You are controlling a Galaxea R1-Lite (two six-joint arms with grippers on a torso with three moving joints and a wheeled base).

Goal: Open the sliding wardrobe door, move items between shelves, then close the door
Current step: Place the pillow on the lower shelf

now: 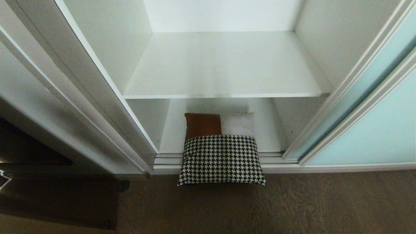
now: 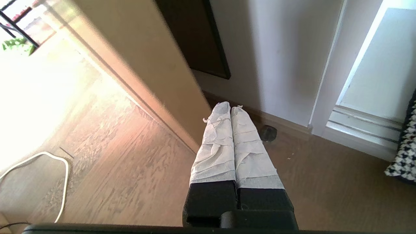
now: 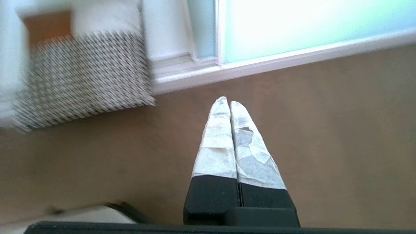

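1. Wood-grain floor is nearest my head camera, brown and matt; neither arm shows in that view.
2. At my left, the left gripper hangs over the floor beside the wardrobe's white side panel, its tape-wrapped jaws pressed together and empty.
3. Centre: the cushion lies on the lower shelf, its houndstooth half spilling over the ridged floor track onto the floor. Rust-brown and light-grey patches sit at its rear edge.
4. I judge it light, soft and floppy; it would sag if pinched at one corner. A grip on the near seam or a side edge, where the fabric bunches, looks safest.
5. Above it, the upper shelf is a flat, smooth white board with a thin front edge.
6. Right: the sliding wardrobe door, frosted aqua glass in a slim pale frame, stands pushed aside.
7. The right gripper hovers over the floor near the door's foot, jaws fully closed, holding nothing.
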